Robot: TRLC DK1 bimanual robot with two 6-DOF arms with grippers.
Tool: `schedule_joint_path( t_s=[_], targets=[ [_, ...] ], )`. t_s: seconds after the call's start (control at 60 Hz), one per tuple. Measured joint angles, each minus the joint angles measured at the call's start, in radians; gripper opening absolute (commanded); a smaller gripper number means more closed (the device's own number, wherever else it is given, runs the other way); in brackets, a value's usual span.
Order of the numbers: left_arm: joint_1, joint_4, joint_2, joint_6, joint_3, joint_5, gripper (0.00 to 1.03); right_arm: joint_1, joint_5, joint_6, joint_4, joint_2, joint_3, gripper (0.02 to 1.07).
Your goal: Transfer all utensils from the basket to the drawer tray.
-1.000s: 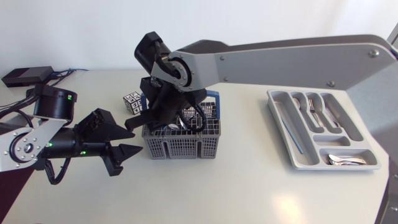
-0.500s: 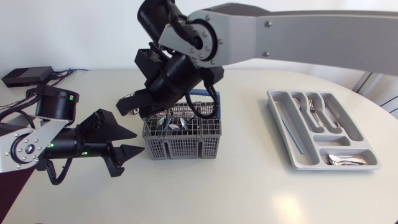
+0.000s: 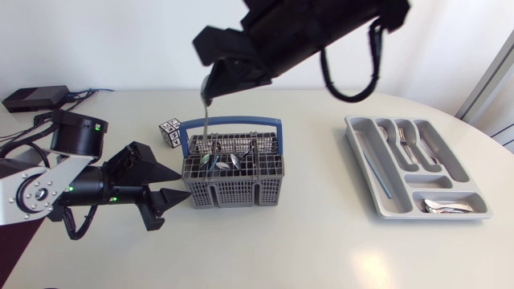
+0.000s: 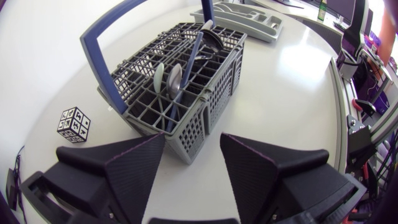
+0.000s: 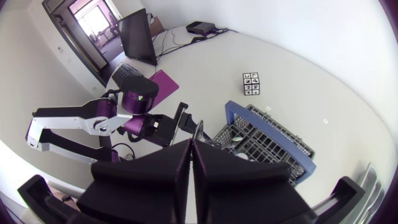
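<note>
**Right arm high over basket, one utensil pinched**

Right arm (image 3: 321, 24) enters from the top edge and reaches past mid-table, held high above the basket (image 3: 233, 183). Right gripper (image 3: 207, 87) points left and slants down, fingers (image 5: 168, 168) pressed together on the upper end of a slim silver utensil (image 3: 206, 120). The utensil hangs upright over the basket's left part, crossing the blue handle (image 3: 233, 123) in the head view. Its kind is not clear, and I cannot tell whether its lower end is clear of the rim.

Left arm (image 3: 48, 185) lies low and level along the table at the left. Left gripper (image 3: 181, 183) points at the basket's left wall, fingers (image 4: 134, 165) spread wide. The basket's near corner sits just ahead of the gap and neither finger touches it.

The grey basket stands mid-table. Inside it are several spoons (image 4: 168, 76) and a blue-handled piece (image 4: 194, 53) leaning upright.

Drawer tray (image 3: 365, 181) lies well apart at the right. It holds cutlery (image 3: 407, 144) in its long compartments and spoons (image 3: 443, 207) in its small near one.

A marker-patterned cube (image 3: 170, 132) sits behind the basket's left end.
</note>
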Motion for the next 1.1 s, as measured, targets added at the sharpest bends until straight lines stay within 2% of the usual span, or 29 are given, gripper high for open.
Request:
schedule_joint_path(
  t_s=[0.25,0.517,0.617,0.867,1.1],
  targets=[
    [-0.043,0.007,0.0,-0.04,0.016,-0.048,0.64,-0.183,-0.003,-0.094,-0.166,-0.2,-0.076,0.08],
    [-0.048,-0.025,-0.027,-0.055,0.047,-0.076,0.64,-0.614,-0.002,-0.351,-0.337,-0.363,-0.29,0.08],
    [-0.048,-0.043,-0.043,-0.055,0.057,-0.082,0.64,-0.797,0.006,-0.473,-0.348,-0.383,-0.365,0.08],
    [-0.08,-0.075,-0.054,-0.056,0.075,-0.117,0.64,-1.117,0.153,-0.743,-0.243,-0.38,-0.593,0.08],
    [-0.101,-0.097,-0.062,-0.06,0.085,-0.136,0.64,-1.234,0.269,-0.846,-0.006,-0.333,-0.723,0.08]
  ],
)
